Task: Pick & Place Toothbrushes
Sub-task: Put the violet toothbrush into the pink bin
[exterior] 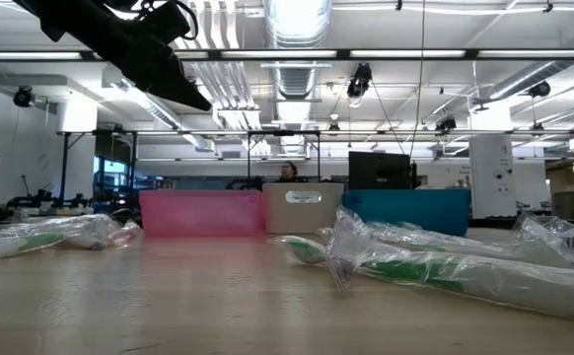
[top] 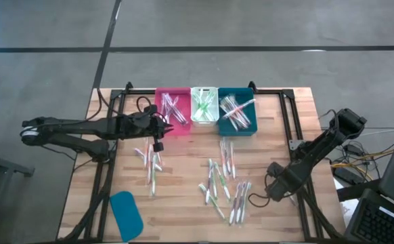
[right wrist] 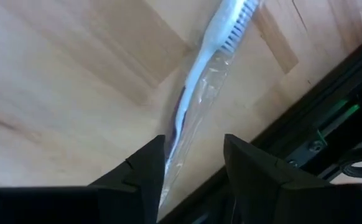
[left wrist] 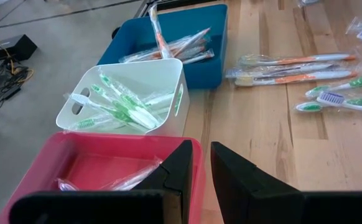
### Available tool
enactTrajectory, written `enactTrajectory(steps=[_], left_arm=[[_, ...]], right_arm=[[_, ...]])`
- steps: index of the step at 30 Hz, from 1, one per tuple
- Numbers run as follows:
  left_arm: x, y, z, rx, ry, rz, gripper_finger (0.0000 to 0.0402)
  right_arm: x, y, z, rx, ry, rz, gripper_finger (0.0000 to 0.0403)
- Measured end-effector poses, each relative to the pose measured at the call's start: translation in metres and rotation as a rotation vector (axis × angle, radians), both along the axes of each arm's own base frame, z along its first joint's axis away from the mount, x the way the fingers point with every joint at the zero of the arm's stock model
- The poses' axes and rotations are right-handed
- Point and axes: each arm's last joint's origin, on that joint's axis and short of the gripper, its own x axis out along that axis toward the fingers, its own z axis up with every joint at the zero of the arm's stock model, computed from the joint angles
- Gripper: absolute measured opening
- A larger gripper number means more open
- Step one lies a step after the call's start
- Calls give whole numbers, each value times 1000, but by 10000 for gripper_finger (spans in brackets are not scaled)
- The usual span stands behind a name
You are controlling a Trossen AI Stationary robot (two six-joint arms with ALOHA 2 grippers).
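Toothbrushes [top: 221, 179]: thin whitish-handled plastic brushes in clear wrappers, with pink-purple, green or orange-red accents, are being seen scattered over the middle of the wooden bench [top: 183, 210]; others are lying sorted in the three bins along the far edge.
Pink bin [top: 173, 112]: a rectangular pink plastic tub is holding wrapped brushes with pink-purple accents.
White bin [top: 202, 105]: a small white plastic tub with handle slots, standing between the other two, is holding green brushes.
Teal bin [top: 237, 112]: a rectangular dark teal plastic tub is holding orange-red brushes.
Left hand [left wrist: 196, 177]: it is being held above the near rim of the pink bin; its dark fingers are standing close together with only a narrow gap, and nothing is being seen pinched between them.
Right hand [right wrist: 193, 168]: it is being held low over the bench near the right edge; its fingers are spread on either side of one wrapped toothbrush [right wrist: 199, 74] with a purple accent, which is lying on the wood and is not being gripped.
Teal lid [top: 126, 215]: a flat teal rounded-rectangle piece is lying at the near left of the bench, apart from the brushes.
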Motion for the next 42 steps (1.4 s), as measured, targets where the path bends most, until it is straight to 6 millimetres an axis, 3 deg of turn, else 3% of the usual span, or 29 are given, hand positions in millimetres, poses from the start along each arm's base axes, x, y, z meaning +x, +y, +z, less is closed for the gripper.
enactTrajectory(steps=[7,13,18,25,27,32,37,42], left_arm=[[0,0,0,0,0,0,62],[0,0,0,0,0,0,62],[0,0,0,0,0,0,62],[0,0,0,0,0,0,62],[0,0,0,0,0,0,62],[0,0,0,-31,-12,17,62],[1,-1,1,-54,-43,-17,62],[6,-6,-4,-67,-221,-209,68]], right_arm=[[1,2,-13,76,-49,-25,187],[1,3,-21,113,-72,-29,178],[2,3,-22,121,-81,-32,136],[4,4,-22,147,-104,-12,28],[5,3,-21,153,-109,-3,19],[11,-2,-6,63,-184,60,14],[27,-10,23,-107,-443,133,14],[54,-18,45,-239,-734,260,14]])
